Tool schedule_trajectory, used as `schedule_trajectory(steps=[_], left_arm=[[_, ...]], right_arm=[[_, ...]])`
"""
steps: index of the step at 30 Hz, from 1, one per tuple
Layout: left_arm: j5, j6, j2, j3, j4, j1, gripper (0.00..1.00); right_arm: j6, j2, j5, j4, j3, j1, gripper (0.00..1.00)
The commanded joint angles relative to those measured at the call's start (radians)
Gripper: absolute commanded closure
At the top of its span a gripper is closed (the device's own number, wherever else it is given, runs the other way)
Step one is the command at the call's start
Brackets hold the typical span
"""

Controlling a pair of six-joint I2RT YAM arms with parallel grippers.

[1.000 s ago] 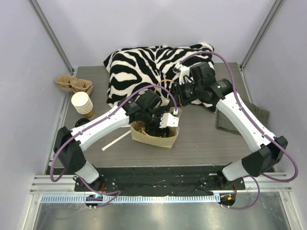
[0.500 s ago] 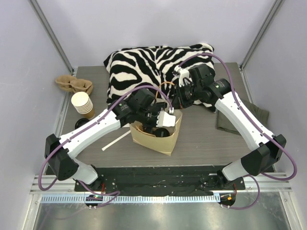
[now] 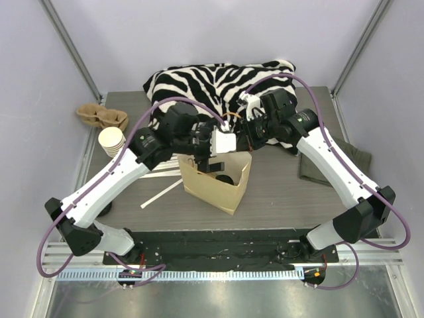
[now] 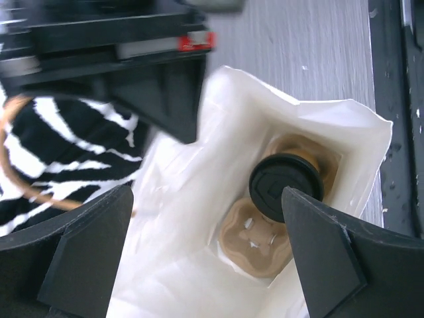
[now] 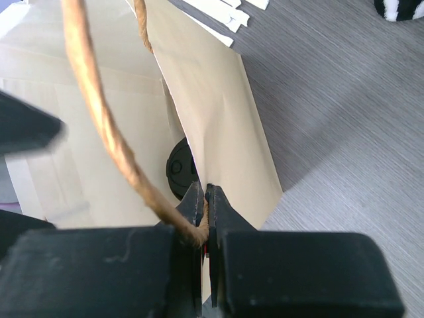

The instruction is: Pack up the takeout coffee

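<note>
The takeout coffee (image 4: 286, 187), a brown cup under a black lid, stands inside the brown paper bag (image 3: 222, 189), seated in a pulp cup carrier (image 4: 262, 242). Its lid also shows in the right wrist view as a dark disc (image 5: 177, 169) behind the bag wall (image 5: 212, 112). My left gripper (image 4: 205, 265) hangs open above the bag's mouth, nothing between its fingers (image 4: 86, 258). My right gripper (image 5: 207, 199) is shut on the bag's twine handle (image 5: 99, 112) and holds the bag's far rim up. From above, the left gripper (image 3: 217, 154) and right gripper (image 3: 244, 136) sit close together over the bag.
A zebra-print cushion (image 3: 212, 89) lies behind the bag. A stack of lidless paper cups (image 3: 111, 142) and a spare pulp carrier (image 3: 101, 117) sit at the far left. White paper strips (image 3: 159, 194) lie left of the bag, a green cloth (image 3: 338, 156) at the right.
My left gripper has risen out of the bag and drawn back toward the cushion, still open. The bag now stands taller and more upright. The right gripper kept its hold.
</note>
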Motion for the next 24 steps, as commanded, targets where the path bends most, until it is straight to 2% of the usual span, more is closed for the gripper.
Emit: schedule_trajectory(steps=[1, 7, 11, 18, 21, 24], left_arm=[[0.054, -0.108, -0.033, 0.059, 0.026, 0.060, 0.00], [0.066, -0.281, -0.065, 0.079, 0.087, 0.119, 0.00], [0.104, -0.474, -0.056, 0.101, 0.127, 0.209, 0.00], [0.124, -0.725, -0.035, 0.138, 0.164, 0.342, 0.00], [0.130, -0.779, -0.039, 0.119, 0.175, 0.414, 0.00], [0.143, -0.748, -0.065, 0.066, 0.138, 0.471, 0.00]], right_arm=[[-0.043, -0.049, 0.007, 0.038, -0.002, 0.011, 0.99], [-0.087, -0.064, -0.010, 0.034, -0.002, 0.020, 0.99], [-0.124, -0.082, -0.022, 0.027, -0.010, 0.027, 0.99], [-0.193, -0.115, -0.019, 0.008, -0.011, 0.053, 0.99], [-0.227, -0.138, -0.004, -0.004, -0.015, 0.062, 0.99], [-0.241, -0.162, 0.017, -0.007, -0.024, 0.080, 0.99]])
